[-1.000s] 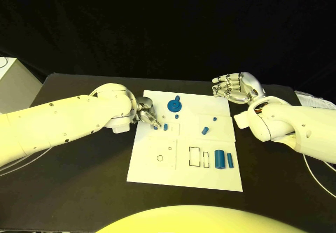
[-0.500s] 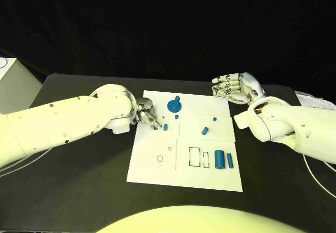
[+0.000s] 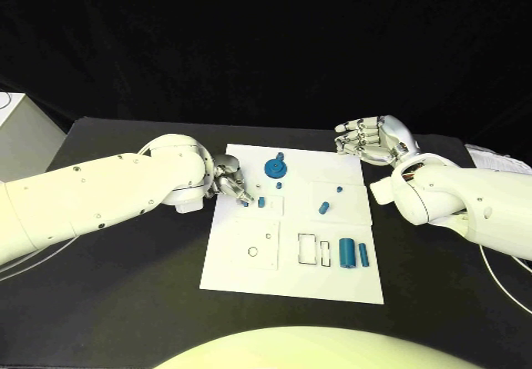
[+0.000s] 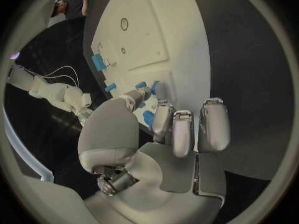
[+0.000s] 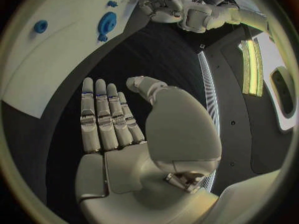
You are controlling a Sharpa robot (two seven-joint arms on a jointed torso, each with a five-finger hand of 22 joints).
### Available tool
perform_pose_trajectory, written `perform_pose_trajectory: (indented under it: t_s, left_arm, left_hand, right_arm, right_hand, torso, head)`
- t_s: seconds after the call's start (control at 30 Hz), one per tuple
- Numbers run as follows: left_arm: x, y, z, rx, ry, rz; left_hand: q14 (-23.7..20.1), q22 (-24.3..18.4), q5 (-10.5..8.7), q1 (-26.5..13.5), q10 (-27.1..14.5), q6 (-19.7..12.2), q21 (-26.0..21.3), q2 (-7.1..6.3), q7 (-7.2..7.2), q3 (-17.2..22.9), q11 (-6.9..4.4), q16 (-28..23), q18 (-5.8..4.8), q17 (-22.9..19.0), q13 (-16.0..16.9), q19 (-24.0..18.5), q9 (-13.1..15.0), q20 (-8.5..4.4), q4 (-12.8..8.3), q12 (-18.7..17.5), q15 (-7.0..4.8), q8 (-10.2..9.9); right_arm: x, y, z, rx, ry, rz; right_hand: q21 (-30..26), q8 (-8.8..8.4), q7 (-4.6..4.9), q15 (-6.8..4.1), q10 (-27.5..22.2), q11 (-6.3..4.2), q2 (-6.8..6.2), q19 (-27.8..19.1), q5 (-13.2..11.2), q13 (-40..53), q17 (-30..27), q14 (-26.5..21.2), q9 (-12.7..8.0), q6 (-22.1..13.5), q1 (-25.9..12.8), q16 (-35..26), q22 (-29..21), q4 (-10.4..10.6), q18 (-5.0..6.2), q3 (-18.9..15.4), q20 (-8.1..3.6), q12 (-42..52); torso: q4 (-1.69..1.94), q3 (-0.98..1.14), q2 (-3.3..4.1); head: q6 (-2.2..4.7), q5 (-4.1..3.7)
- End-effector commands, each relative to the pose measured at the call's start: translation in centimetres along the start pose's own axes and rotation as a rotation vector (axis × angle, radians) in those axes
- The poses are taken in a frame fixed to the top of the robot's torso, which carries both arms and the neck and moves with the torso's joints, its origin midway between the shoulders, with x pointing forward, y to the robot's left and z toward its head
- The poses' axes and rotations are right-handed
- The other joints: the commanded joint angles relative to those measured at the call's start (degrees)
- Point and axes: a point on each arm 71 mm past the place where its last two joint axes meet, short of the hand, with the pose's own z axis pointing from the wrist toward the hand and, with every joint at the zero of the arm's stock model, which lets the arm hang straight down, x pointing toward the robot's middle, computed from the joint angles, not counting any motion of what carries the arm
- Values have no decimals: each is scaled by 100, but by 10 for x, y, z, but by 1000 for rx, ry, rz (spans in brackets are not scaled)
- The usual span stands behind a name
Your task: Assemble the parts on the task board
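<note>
Flat white task board, small blue parts

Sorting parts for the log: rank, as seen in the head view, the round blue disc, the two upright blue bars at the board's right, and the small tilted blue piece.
1. Round blue disc.
2. Wider blue bar.
3. Thinner blue bar, similar length but narrower.
4. Tilted blue piece.

Black worktop, matte, with its far edge running below a black backdrop that fills everything behind it. Left of the worktop, at its far corner, stands a white cabinet with a thin dark cable on its top. At the worktop's right edge lies a white ridged object, only partly visible. Light on the worktop is yellowish.
</note>
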Motion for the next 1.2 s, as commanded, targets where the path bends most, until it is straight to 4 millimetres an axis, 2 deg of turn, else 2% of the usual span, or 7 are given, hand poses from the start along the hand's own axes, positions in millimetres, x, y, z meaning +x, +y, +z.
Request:
perform_pose_trajectory:
  t_s: [0.03,0.3,0.5,0.7,1.2]
  left_arm:
    - [-1,-1,-1,10,-17,-14]
    - [-2,0,-2,16,-23,-48]
    - [-2,0,-3,22,-20,-75]
    - [-2,0,-3,25,-15,-90]
    - [0,1,-3,28,14,-95]
  left_hand:
    - [562,295,12,82,-70,-42,-47,36,18,34,8,-32,-66,1381,-51,-13,-8,-36,19,-41,-37,-43]
    - [549,253,11,115,-140,-100,-89,99,54,40,36,-53,-54,1335,-199,-45,-17,-27,82,-130,-17,-73]
    - [536,213,15,182,-183,-299,-133,92,161,2,125,-75,-44,1288,-246,-75,-101,5,172,-171,53,-283]
    - [529,187,19,217,-203,-319,-159,70,186,-16,149,-88,-37,1261,-244,-95,-126,18,181,-177,73,-342]
    - [530,179,-17,170,-258,-212,-177,-209,214,-331,180,-87,-32,1265,-318,-100,-168,59,330,-220,107,-457]
  right_arm:
    - [2,1,0,-12,17,2]
    - [2,1,0,-11,18,3]
    - [2,1,0,-11,18,2]
    - [2,1,0,-11,18,2]
    - [2,1,0,-11,18,2]
  right_hand:
    - [10,-38,70,26,46,0,36,27,45,-3,-22,-11,-12,29,-28,-27,-34,-33,23,10,23,-34]
    - [10,-38,70,26,46,0,36,27,45,-3,-22,-11,-12,29,-28,-27,-34,-33,23,10,23,-34]
    - [10,-38,70,26,46,0,36,27,45,-3,-22,-11,-12,29,-28,-27,-34,-33,23,10,23,-34]
    - [10,-38,70,26,46,0,36,27,45,-3,-22,-11,-12,29,-28,-27,-34,-33,23,10,23,-34]
    - [10,-38,70,26,46,0,36,27,45,-3,-22,-11,-12,29,-28,-27,-34,-33,23,10,23,-34]
  torso:
    - [2,-5,1]
    - [4,-1,1]
    - [3,-2,-1]
    - [5,1,0]
    - [1,2,-2]
  head:
    - [-2,-2]
    - [-1,0]
    - [-1,0]
    - [-6,-2]
    - [-9,-6]
